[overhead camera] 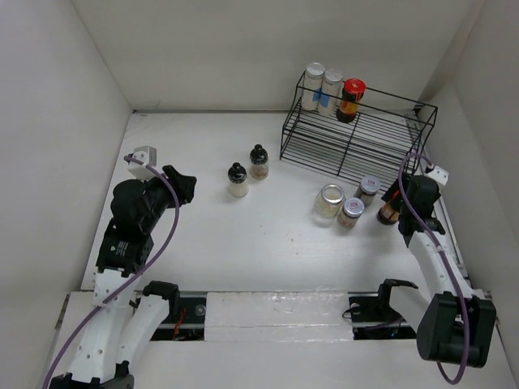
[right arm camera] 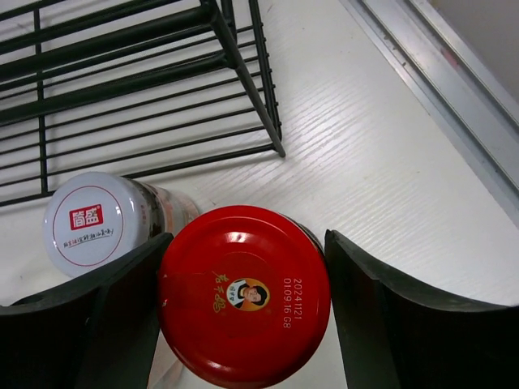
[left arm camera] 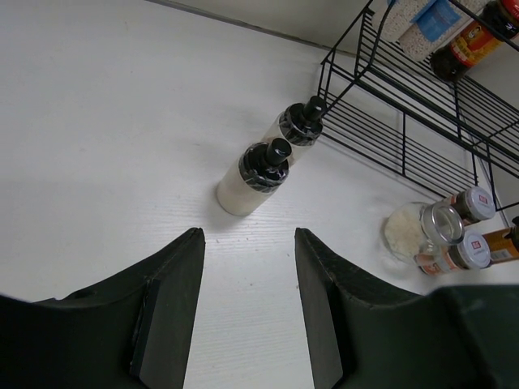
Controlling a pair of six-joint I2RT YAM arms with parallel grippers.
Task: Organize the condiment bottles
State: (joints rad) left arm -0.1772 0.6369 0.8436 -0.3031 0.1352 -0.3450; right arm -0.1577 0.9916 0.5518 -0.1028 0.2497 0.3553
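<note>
The right gripper (right arm camera: pixel 246 241) straddles the red-capped amber bottle (right arm camera: pixel 243 304), which stands on the table (overhead camera: pixel 268 243) just off the near right corner of the black wire rack (right arm camera: pixel 261 89). Its fingers sit tight against either side of the cap, but whether they actually clamp it cannot be told. The likeliest trouble is the hold itself. The pads meet only the smooth, round cap high on the bottle, so a weak or off-centre squeeze could let it slip, swing or tip once it leaves the table. The white-lidded jar (right arm camera: pixel 87 223) stands just beside the outer face of one finger, and any sideways drift could shove it or knock it over into the other jars (overhead camera: pixel 340 207) nearby. The rack's corner post is also close, so a lift angled towards the shelves might clip the wire and jolt the bottle loose. The upper shelf already holds another red-capped bottle (overhead camera: pixel 351 99) and two blue-labelled ones (overhead camera: pixel 322 87), so a careless placement there could bump them, or leave the base rocking on the wires. The left gripper (left arm camera: pixel 247 275) hangs well apart with its fingers parted around nothing, facing the two black-capped bottles (left arm camera: pixel 263 174), and poses little risk.
</note>
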